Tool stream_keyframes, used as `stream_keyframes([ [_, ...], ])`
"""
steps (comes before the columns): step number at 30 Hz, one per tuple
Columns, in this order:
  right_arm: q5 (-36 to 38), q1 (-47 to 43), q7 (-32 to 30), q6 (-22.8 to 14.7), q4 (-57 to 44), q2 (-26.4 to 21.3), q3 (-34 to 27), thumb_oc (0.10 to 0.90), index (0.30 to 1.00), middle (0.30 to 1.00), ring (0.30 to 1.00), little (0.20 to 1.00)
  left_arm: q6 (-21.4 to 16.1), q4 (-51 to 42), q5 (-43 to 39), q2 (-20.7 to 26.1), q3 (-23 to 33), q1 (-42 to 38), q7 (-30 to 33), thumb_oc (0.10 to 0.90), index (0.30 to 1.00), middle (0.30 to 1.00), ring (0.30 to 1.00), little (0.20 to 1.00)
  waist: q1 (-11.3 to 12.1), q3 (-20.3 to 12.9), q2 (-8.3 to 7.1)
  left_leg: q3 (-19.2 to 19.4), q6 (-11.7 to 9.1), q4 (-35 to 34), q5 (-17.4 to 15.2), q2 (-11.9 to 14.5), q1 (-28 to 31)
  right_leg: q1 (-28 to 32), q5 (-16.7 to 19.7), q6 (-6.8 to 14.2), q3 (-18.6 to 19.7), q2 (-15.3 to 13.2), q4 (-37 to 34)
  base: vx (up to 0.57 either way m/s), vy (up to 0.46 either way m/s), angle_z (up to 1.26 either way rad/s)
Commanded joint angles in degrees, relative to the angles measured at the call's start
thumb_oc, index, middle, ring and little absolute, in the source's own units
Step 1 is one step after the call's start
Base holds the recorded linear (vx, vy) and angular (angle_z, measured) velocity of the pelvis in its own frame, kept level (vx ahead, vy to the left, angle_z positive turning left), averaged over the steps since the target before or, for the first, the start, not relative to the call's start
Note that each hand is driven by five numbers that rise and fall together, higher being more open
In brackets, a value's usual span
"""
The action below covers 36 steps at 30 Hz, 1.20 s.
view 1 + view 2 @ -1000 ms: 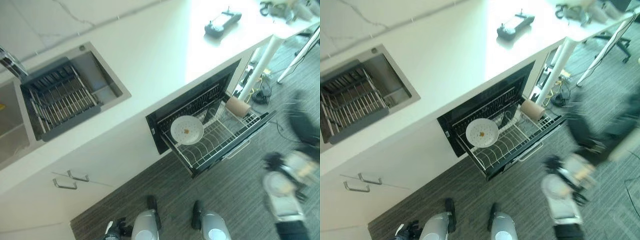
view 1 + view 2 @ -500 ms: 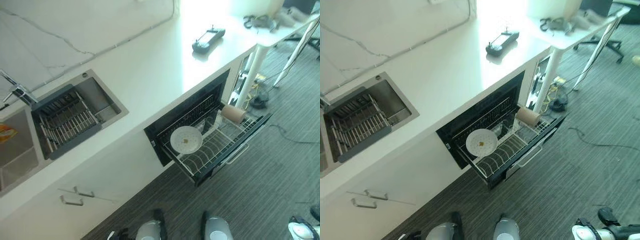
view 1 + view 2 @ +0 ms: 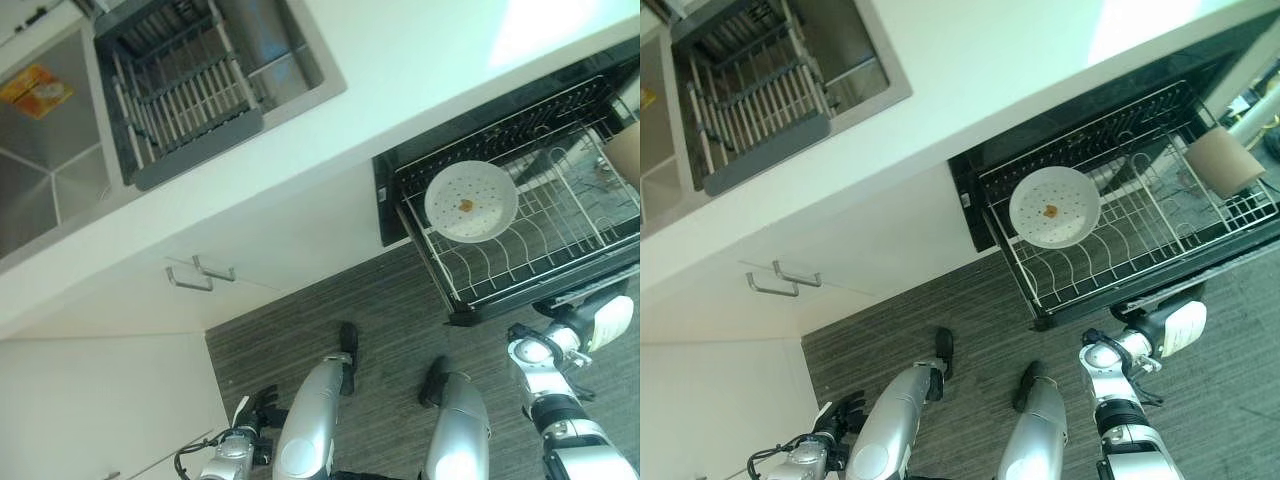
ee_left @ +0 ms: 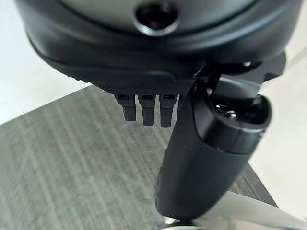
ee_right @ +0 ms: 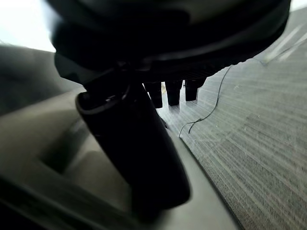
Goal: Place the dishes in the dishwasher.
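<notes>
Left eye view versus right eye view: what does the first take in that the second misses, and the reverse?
Left eye view: the yellow-orange flat packet lies whole in the steel sink basin; the other eye catches just a sliver of it. Right eye view: the brown cylindrical container sits whole at the rack's end; the left eye cuts it at the edge. Both: the white round perforated plate lying on the pulled-out wire dishwasher rack, the grey dish drainer in the sink, and the right hand below the rack, holding nothing.

Bright glare washes the countertop point(image 3: 440, 60) toward 1 o'clock. The floor point(image 3: 940, 300) looks dimmer. Both wrist views are soft, the right one darkest.
</notes>
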Motion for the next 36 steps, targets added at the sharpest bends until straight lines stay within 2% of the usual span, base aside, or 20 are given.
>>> stream_keyframes([
  [1, -13.2, -7.4, 4.9, -2.5, -4.4, -10.2, 6.5, 0.8, 0.9, 0.9, 0.9, 0.9, -0.5, -2.0, 0.9, 1.9, 1.0, 1.9, -0.9, 0.8, 0.9, 0.9, 0.9, 0.9, 2.5, -0.9, 2.65, -0.2, 1.4, -3.6, -4.1, -0.1, 3.1, 3.1, -3.7, -2.5, -0.1, 3.1, 3.5, -0.01, 0.149, 0.16],
  [10, -14.6, -18.3, 7.7, -1.1, -5.9, -12.7, 12.0, 0.8, 0.9, 0.9, 0.9, 0.9, -0.2, -3.4, 2.5, 4.3, 2.2, 1.4, -2.2, 0.8, 0.9, 0.9, 0.9, 0.9, 6.4, -0.9, 1.75, -1.0, 2.8, -3.6, -4.2, -0.5, 0.8, 2.4, -1.1, -2.1, -1.5, 2.6, 2.5, 0.02, 0.064, 0.13],
  [11, -14.8, -22.3, 8.4, -0.1, -5.4, -13.8, 13.8, 0.8, 0.9, 0.9, 0.9, 0.9, -0.4, -3.9, 3.0, 4.6, 2.0, 1.0, -2.4, 0.8, 0.9, 0.9, 0.9, 0.9, 7.7, -0.9, 1.75, -1.3, 3.0, -3.6, -4.0, -0.6, 0.0, 2.6, -0.7, -1.9, -2.3, 2.4, 2.1, 0.02, 0.059, 0.1],
  [14, -15.9, -27.4, 9.3, 0.4, -4.9, -15.2, 16.1, 0.8, 0.9, 0.9, 0.9, 0.9, -1.1, -4.2, 3.3, 5.2, 2.2, 0.7, -2.6, 0.8, 0.9, 0.9, 0.9, 0.9, 9.5, -0.9, 1.62, -2.0, 3.1, -3.6, -3.5, -0.9, -1.0, 3.0, -0.3, -1.8, -3.6, 2.0, 2.1, 0.02, 0.035, 0.12],
  [15, -17.3, -31.3, 11.0, 2.1, -4.3, -16.2, 18.2, 0.8, 0.9, 0.9, 0.9, 0.9, -1.4, -4.6, 3.8, 5.6, 2.0, 0.4, -2.8, 0.8, 0.9, 0.9, 0.9, 0.9, 10.6, -0.9, 1.62, -2.5, 3.2, -3.6, -3.2, -1.1, -1.9, 3.3, -0.1, -1.7, -4.5, 1.7, 2.1, 0.02, 0.024, 0.21],
  [19, -19.2, -39.7, 13.0, 4.0, -1.4, -18.4, 24.0, 0.8, 0.9, 0.9, 0.9, 0.9, -1.9, -5.9, 5.0, 7.3, 1.6, 0.8, -3.3, 0.8, 0.9, 0.9, 0.9, 0.9, 13.1, -0.9, 1.57, -3.6, 3.1, -3.6, -2.3, -1.5, -3.5, 4.5, 0.4, -1.7, -6.8, 1.2, 1.9, 0.02, 0.016, 0.21],
  [23, -17.9, -46.6, 13.8, 4.6, 1.2, -19.7, 28.3, 0.8, 0.9, 0.9, 0.9, 0.9, -1.8, -6.1, 4.7, 9.3, 2.4, 1.5, -2.9, 0.8, 0.9, 0.9, 0.9, 0.9, 15.2, -0.9, 0.54, -4.2, 2.7, -3.6, -1.8, -1.0, -4.7, 6.6, 1.2, -1.4, -9.4, 1.3, 0.4, 0.01, -0.022, 0.1],
  [26, -14.4, -48.8, 15.1, 5.0, 2.0, -19.7, 28.9, 0.8, 0.9, 0.9, 0.9, 0.9, -1.5, -6.0, 1.6, 9.7, 3.7, 1.8, -4.0, 0.8, 0.9, 0.9, 0.9, 0.9, 16.1, -0.9, -0.2, -4.5, 2.3, -3.6, -1.9, -0.6, -4.8, 8.7, 1.6, -0.9, -10.8, 1.7, -1.6, -0.01, -0.04, 0.11],
  [27, -14.0, -48.6, 15.6, 5.1, 1.9, -19.6, 28.7, 0.8, 0.9, 0.9, 0.9, 0.9, -1.4, -6.1, 0.5, 9.7, 4.0, 2.0, -4.4, 0.8, 0.9, 0.9, 0.9, 0.9, 16.1, -0.9, -0.28, -4.6, 2.3, -3.6, -2.0, -0.6, -4.6, 9.1, 1.7, -0.8, -11.0, 1.8, -2.0, -0.02, -0.058, 0.06],
  [28, -13.7, -46.0, 17.7, 5.6, 1.3, -18.4, 27.3, 0.8, 0.9, 0.9, 0.9, 0.9, -1.6, -5.6, -4.4, 8.2, 6.1, 2.3, -6.1, 0.8, 0.9, 0.9, 0.9, 0.9, 16.2, -0.9, -0.61, -4.7, 2.0, -3.6, -2.6, -0.3, -3.2, 11.3, 1.6, -0.4, -11.7, 2.0, -3.8, -0.01, -0.037, 0.13],
  [29, -13.7, -45.8, 17.8, 5.6, 1.3, -18.2, 27.2, 0.8, 0.9, 0.9, 0.9, 0.9, -1.8, -5.5, -4.4, 8.2, 6.2, 2.3, -6.2, 0.8, 0.9, 0.9, 0.9, 0.9, 16.2, -0.9, -0.61, -4.7, 2.0, -3.6, -2.7, -0.3, -3.1, 11.4, 1.6, -0.3, -11.8, 2.0, -4.0, -0.02, -0.045, 0.17],
  [30, -14.1, -41.6, 18.7, 5.8, 0.3, -16.1, 25.0, 0.8, 0.9, 0.9, 0.9, 0.9, -3.1, -5.3, -4.1, 7.4, 7.7, 2.0, -5.5, 0.8, 0.9, 0.9, 0.9, 0.9, 15.8, -0.9, -0.68, -4.5, 1.6, -3.6, -3.1, 0.1, -1.4, 13.3, 1.5, 0.1, -12.2, 2.1, -5.5, -0.01, -0.041, 0.12],
  [31, -15.3, -33.1, 19.4, 5.3, -1.9, -13.0, 22.2, 0.8, 0.9, 0.9, 0.9, 0.9, -4.3, -5.0, -3.0, 7.2, 10.1, 1.3, -1.7, 0.8, 0.9, 0.9, 0.9, 0.9, 14.7, -0.9, -0.55, -3.9, 1.0, -3.6, -3.7, 0.8, 1.2, 15.7, 1.2, 0.4, -12.0, 2.4, -7.4, -0.01, -0.046, 0.15],
  [33, -15.4, -25.8, 19.2, 4.8, -4.0, -10.0, 20.8, 0.8, 0.9, 0.9, 0.9, 0.9, -5.6, -4.4, -2.6, 7.0, 12.6, 0.8, 0.7, 0.8, 0.9, 0.9, 0.9, 0.9, 13.3, -0.9, -0.46, -3.5, 0.5, -3.6, -3.9, 1.6, 3.1, 17.3, 1.0, 0.6, -11.5, 3.0, -9.1, -0.01, -0.049, 0.0],
  [34, -16.3, -18.3, 18.2, 3.9, -6.1, -7.5, 20.6, 0.8, 0.9, 0.9, 0.9, 0.9, -6.0, -4.0, -4.1, 7.1, 15.0, 0.6, 2.2, 0.8, 0.9, 0.9, 0.9, 0.9, 11.8, -0.9, -0.51, -3.0, 0.0, -3.6, -4.1, 2.4, 4.6, 18.8, 0.8, 0.7, -10.7, 3.8, -10.9, -0.01, -0.082, -0.12],
  [36, -16.9, -11.2, 17.4, 4.4, -8.1, -4.8, 20.4, 0.8, 0.9, 0.9, 0.9, 0.9, -7.0, -4.2, -6.0, 7.0, 17.8, 1.0, 1.8, 0.8, 0.9, 0.9, 0.9, 0.9, 10.3, -0.9, -0.67, -2.7, -0.6, -3.6, -4.3, 3.4, 6.2, 20.5, 0.5, 0.7, -10.1, 4.8, -12.8, 0.0, -0.095, -0.08],
])
